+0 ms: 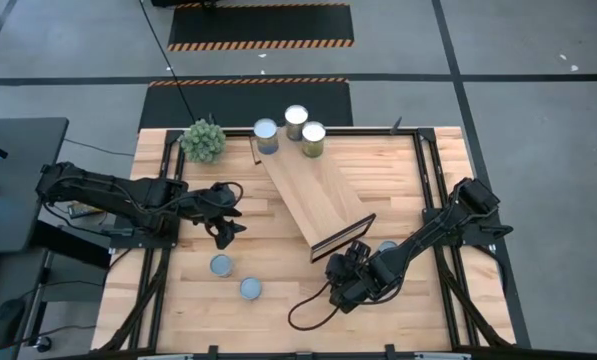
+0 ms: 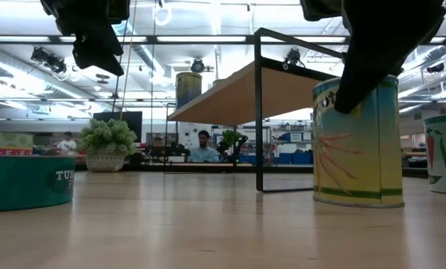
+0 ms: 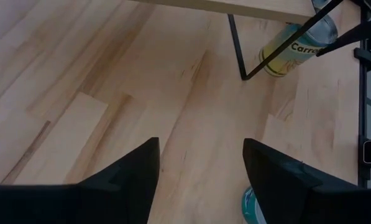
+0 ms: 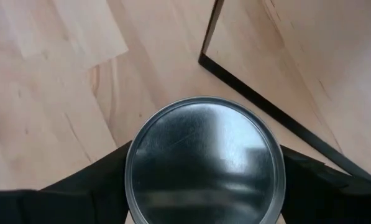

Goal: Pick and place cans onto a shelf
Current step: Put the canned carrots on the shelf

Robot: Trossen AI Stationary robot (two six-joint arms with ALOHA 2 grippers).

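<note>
The light-wood shelf point(image 1: 313, 190) lies slantwise across the table's middle, its dark-framed end point(image 1: 343, 238) toward the near right. Three cans point(image 1: 296, 120) stand at its far end; one shows on the shelf top in the low view point(image 2: 189, 90). A flat teal tin and a green-and-red can stand on the table near the front left. My right gripper point(image 1: 345, 272) is shut on a yellow carrot can point(image 2: 357, 142) beside the framed end. My left gripper point(image 1: 223, 225) hangs open and empty above the table, left of the shelf. My right gripper holds the carrot can by its upper side wall, just below the silvery top point(image 4: 204, 162), one finger point(image 4: 92, 186) on each side. The fingers come from above, slanting down. The can stands upright with its base on the table point(image 2: 357, 200).
A green plant ball point(image 1: 203, 140) sits at the far left corner. Another can point(image 1: 388, 245) stands half hidden behind my right arm; it also shows at the low view's right edge point(image 2: 443, 153). A black cable point(image 1: 308, 310) loops near the front edge. Dark frame rails point(image 1: 433, 190) flank the table.
</note>
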